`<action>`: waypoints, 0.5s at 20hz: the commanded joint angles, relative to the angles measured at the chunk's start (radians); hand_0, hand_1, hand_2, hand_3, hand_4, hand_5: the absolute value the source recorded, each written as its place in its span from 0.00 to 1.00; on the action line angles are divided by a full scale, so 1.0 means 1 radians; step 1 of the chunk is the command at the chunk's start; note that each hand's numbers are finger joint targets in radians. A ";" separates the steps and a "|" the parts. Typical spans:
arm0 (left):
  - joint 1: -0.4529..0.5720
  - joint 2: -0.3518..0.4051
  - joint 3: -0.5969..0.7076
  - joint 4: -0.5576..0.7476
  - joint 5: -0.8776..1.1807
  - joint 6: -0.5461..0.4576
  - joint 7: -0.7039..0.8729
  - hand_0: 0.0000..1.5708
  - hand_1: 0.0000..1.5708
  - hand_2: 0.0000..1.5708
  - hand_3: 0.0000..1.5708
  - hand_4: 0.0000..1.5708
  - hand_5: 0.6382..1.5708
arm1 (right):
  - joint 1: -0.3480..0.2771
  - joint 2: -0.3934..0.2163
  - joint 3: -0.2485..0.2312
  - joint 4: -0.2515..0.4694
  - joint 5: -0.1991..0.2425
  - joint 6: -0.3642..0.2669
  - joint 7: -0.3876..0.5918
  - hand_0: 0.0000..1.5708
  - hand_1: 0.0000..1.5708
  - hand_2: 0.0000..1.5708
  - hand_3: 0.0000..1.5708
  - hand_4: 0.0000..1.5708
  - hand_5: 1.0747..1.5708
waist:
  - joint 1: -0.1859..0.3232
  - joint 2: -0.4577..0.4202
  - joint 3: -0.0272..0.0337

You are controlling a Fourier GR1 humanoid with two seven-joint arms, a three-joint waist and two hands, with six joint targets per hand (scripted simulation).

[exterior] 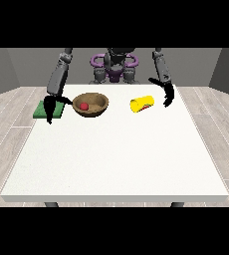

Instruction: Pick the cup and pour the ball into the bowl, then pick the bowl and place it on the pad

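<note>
With the ball (83, 106) already in the bowl (99, 105), I must next grasp the bowl; both hands' fingers look released.

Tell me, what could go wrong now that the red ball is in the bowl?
1. The hand at the view's left hangs over the green pad, so it may be in the way when the bowl comes over.
2. Lifting the bowl at a tilt could let the red ball roll out.
3. The yellow cup lies on its side near the hand at the view's right and could roll if nudged.
</note>
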 commanded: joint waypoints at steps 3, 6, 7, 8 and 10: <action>0.032 0.007 -0.001 -0.027 0.021 -0.033 0.013 0.00 0.00 0.00 0.00 0.00 0.05 | -0.048 0.100 0.006 0.075 -0.025 -0.014 0.045 0.00 0.00 0.00 0.00 0.00 0.99 | -0.003 -0.036 0.0222; 0.048 0.030 0.047 0.047 0.045 -0.037 0.037 0.00 0.00 0.00 0.00 0.00 0.05 | -0.043 0.096 0.034 0.045 -0.034 0.045 0.146 0.00 0.00 0.00 0.00 0.00 1.00 | -0.074 -0.157 0.0204; 0.083 0.015 0.057 0.141 0.046 -0.026 -0.016 0.00 0.00 0.00 0.00 0.00 0.03 | -0.048 0.135 0.053 -0.003 -0.034 -0.015 0.204 0.00 0.00 0.00 0.00 0.00 0.99 | -0.111 -0.218 0.0185; 0.101 0.029 0.082 0.181 0.062 -0.033 -0.031 0.00 0.00 0.00 0.00 0.00 0.03 | -0.027 0.143 0.081 -0.033 -0.010 -0.033 0.218 0.00 0.00 0.00 0.00 0.00 0.99 | -0.150 -0.264 0.0185; 0.124 0.007 0.088 0.218 0.054 0.011 -0.037 0.00 0.00 0.00 0.00 0.00 0.03 | -0.071 0.173 0.106 -0.060 -0.007 -0.104 0.318 0.00 0.00 0.00 0.00 0.00 1.00 | -0.177 -0.329 0.0191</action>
